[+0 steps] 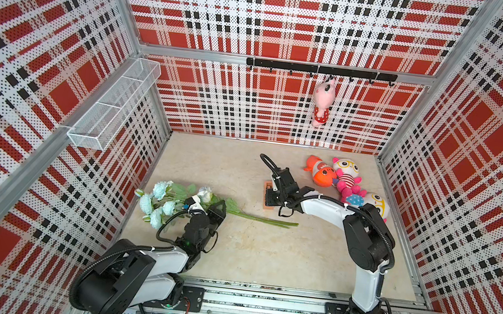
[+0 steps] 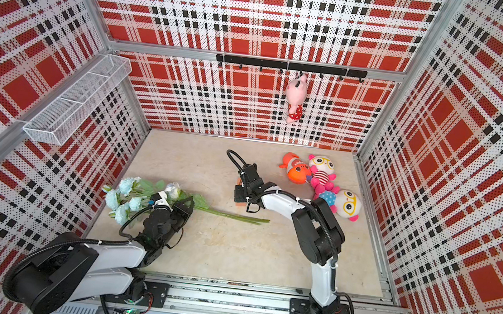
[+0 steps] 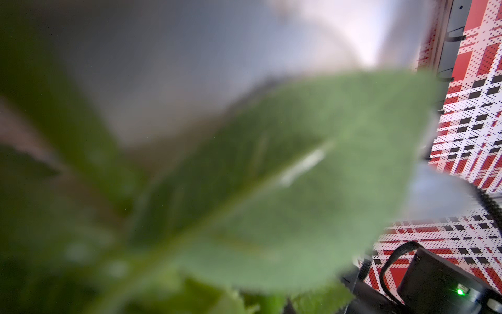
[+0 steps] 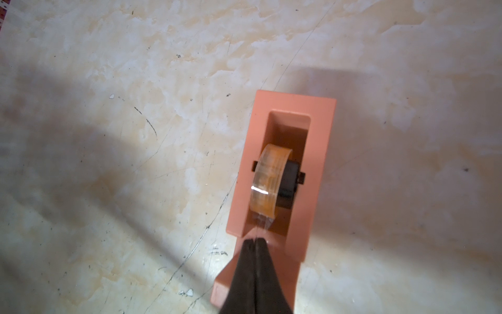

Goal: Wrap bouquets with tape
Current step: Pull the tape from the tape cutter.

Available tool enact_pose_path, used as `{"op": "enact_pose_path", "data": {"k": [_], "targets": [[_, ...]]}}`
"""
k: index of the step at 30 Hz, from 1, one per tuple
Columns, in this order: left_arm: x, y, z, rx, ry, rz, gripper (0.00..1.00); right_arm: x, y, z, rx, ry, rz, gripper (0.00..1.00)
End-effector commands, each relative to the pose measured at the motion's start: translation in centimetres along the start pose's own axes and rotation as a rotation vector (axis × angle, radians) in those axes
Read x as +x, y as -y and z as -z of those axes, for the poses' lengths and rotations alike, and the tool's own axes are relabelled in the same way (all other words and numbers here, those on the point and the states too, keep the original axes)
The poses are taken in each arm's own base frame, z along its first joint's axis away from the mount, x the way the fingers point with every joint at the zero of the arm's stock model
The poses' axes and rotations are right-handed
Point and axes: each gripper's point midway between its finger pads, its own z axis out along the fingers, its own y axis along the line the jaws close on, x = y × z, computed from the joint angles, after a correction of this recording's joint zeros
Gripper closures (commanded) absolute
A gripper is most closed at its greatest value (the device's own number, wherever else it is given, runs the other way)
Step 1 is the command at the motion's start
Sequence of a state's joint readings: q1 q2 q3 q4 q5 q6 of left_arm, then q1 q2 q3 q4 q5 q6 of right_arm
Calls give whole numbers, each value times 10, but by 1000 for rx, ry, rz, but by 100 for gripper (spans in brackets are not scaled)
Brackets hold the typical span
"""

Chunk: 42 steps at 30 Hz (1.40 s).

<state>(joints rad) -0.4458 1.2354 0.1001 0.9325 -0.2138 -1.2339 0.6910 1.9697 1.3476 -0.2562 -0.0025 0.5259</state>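
Marbled desk (image 1: 231,253), plaid walls; bouquet (image 1: 173,202) laid flat by left wall, left fingers (image 1: 198,204) closed among its leaves (grip hidden). At dispenser (image 4: 320,163), right fingers (image 4: 255,240) pinched shut on tape (image 4: 267,179) end; strip best drawn out slowly, straight.

Place: a robot test cell, not a home or a shop.
Walls: perforated plaid panels (image 1: 292,22) closed three sides.
Frame: aluminium profiles (image 1: 191,54) held the panels.
Base: a left arm (image 1: 165,259) and a right arm (image 1: 364,286) stood on a metal rail (image 1: 258,305).
Fittings: a hook bar (image 1: 287,65) and a wire basket (image 1: 113,105) hung on the walls.
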Motion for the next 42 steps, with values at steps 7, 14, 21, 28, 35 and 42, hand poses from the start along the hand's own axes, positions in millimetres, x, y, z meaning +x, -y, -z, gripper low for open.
{"op": "enact_pose_path", "data": {"k": [7, 14, 21, 28, 35, 42], "targets": [[4, 12, -2, 16, 43, 28, 100, -12, -5, 15, -6, 42, 10, 100], [12, 17, -7, 20, 39, 44, 100, -19, -8, 22, -10, 58, 23, 100], [17, 15, -8, 12, 41, 71, 100, -23, -7, 31, 5, 70, 35, 100], [15, 18, -6, 18, 70, 81, 100, -23, -12, 35, -19, 63, 46, 100], [16, 19, -7, 7, 96, 97, 100, -25, -18, 47, -45, 74, 54, 100], [19, 28, -11, 17, 117, 117, 100, -23, -24, 64, -65, 84, 70, 100]]}}
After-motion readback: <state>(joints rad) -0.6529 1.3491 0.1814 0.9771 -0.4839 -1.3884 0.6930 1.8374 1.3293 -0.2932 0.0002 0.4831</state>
